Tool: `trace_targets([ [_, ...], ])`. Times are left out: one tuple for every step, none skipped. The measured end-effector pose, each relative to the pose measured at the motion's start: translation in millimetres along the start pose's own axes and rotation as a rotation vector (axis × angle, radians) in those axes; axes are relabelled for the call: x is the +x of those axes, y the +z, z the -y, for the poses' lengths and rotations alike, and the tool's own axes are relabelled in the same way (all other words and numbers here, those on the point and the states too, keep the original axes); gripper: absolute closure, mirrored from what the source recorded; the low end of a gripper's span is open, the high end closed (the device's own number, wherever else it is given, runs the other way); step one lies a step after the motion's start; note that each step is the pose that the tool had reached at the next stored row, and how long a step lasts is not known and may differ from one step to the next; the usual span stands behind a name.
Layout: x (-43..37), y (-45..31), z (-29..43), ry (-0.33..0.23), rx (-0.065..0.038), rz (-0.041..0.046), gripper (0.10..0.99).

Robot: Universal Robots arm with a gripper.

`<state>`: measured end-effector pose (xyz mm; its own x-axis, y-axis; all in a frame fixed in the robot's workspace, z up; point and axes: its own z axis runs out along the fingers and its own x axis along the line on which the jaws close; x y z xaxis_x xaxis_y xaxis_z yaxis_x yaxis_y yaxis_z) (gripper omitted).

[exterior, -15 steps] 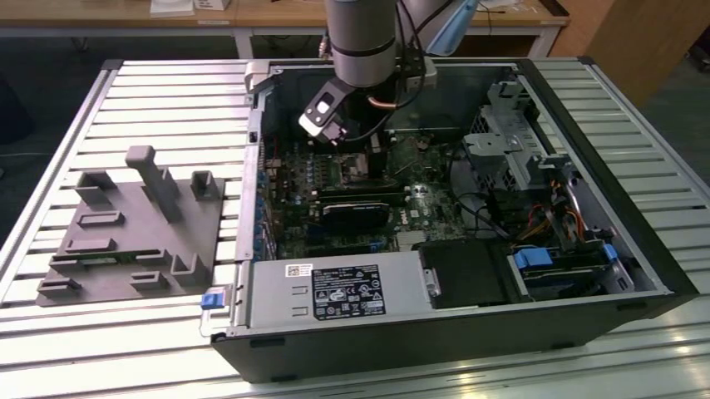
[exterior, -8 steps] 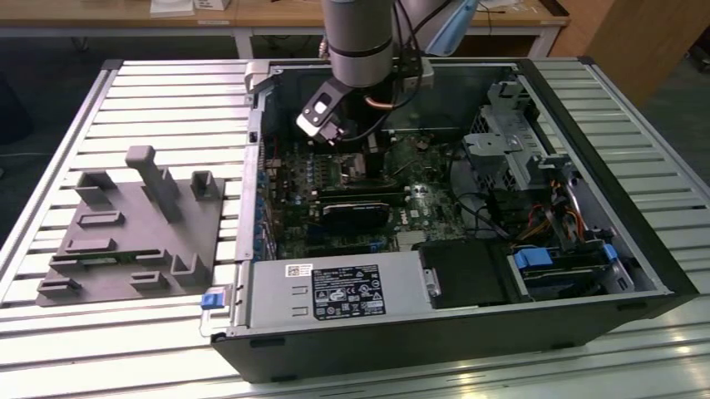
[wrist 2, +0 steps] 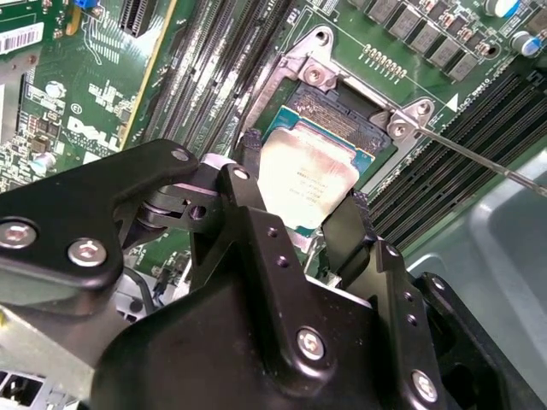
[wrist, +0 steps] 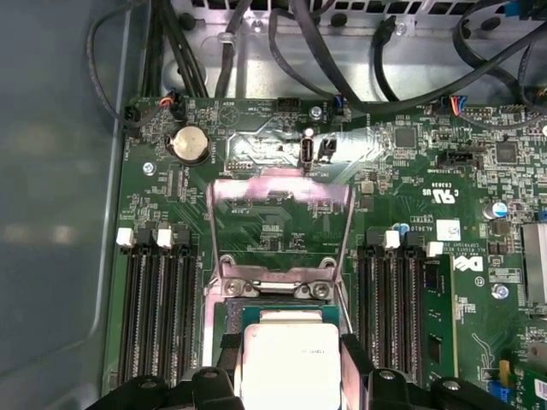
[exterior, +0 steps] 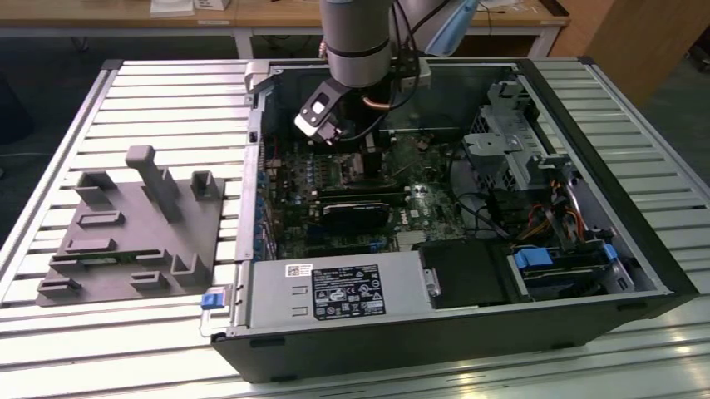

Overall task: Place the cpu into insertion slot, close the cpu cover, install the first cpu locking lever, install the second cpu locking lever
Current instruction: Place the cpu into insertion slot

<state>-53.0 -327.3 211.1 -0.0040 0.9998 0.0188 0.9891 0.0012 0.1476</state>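
Cpu (wrist 2: 309, 175), small flat square chip with pale silver metal top, clamped by opposite edges in the black tool (wrist 2: 304, 171), over the silver-rimmed insertion slot (wrist 2: 338, 109); probably light, rigid, delicate underneath.

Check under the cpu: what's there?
The insertion slot: its dark centre and part of its silvery rim show past one edge of the cpu, which the jaws grip. The rest of the slot is covered by the cpu, so contact can't be judged.
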Motion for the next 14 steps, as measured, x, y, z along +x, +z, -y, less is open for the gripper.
trace_targets([
  [0.1, 0.2, 0.1, 0.0, 0.0, 0.0001, 0.545],
  [0.3, 0.6, 0.1, 0.0, 0.001, 0.0, 0.545],
  [0.4, 0.9, 0.2, 0.0, 0.001, 0.0, 0.545],
  [0.6, 1.3, 0.3, 0.0, 0.002, 0.0, 0.545],
  [0.8, 1.6, 0.6, 0.0, 0.002, 0.0, 0.545],
  [0.9, 1.9, 0.9, 0.0, 0.002, -0.0001, 0.545],
  [1.1, 2.3, 1.2, 0.0, 0.002, -0.0001, 0.545],
  [1.2, 2.7, 1.4, 0.0, 0.002, -0.0001, 0.545],
  [1.3, 3.1, 1.5, 0.0, 0.003, -0.0001, 0.545],
  [1.4, 3.6, 1.7, 0.0, 0.003, -0.0001, 0.545],
  [1.5, 4.1, 1.8, 0.001, 0.004, 0.0001, 0.545],
  [1.6, 4.7, 2.0, 0.002, 0.004, 0.0002, 0.545],
  [1.7, 5.3, 2.1, 0.003, 0.004, 0.0003, 0.545],
  [1.7, 5.8, 2.3, 0.004, 0.004, 0.0005, 0.545],
])
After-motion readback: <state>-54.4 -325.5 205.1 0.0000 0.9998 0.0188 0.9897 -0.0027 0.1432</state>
